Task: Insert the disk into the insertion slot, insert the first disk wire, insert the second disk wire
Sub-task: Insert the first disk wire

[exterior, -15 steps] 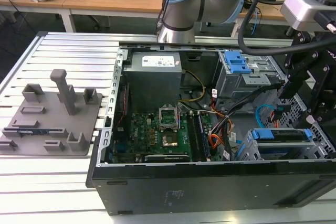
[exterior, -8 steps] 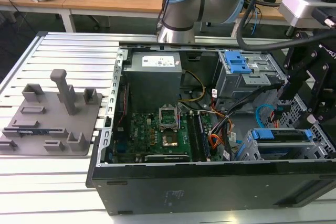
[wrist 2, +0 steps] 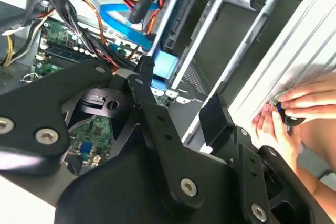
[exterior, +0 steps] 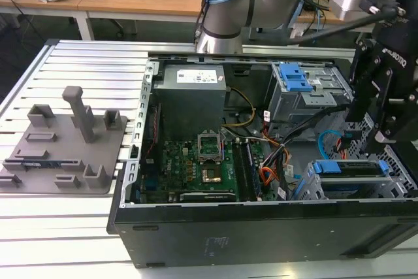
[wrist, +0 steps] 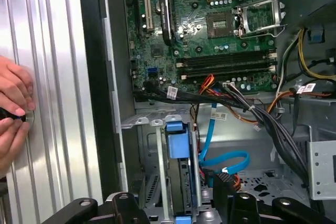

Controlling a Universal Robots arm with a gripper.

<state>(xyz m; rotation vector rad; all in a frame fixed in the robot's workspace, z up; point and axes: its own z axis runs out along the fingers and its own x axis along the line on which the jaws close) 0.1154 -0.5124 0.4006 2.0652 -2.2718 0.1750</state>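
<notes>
Gripper (wrist 2: 178, 85) hangs spread wide, gripping nothing, just over the disk (wrist: 177, 145): dark slab seen edge-on, bright blue carrier framing it, seated inside the grey perforated insertion slot (exterior: 307, 184).

Exterior view: bright, even room light, soft shadows; case (exterior: 261, 233) front wall nearly black, inside it dim. First wrist view: table (wrist: 58, 103) beside the case washes out pale. Second wrist view: gripper (wrist 2: 181, 90) over the case black, detail still clear.
</notes>
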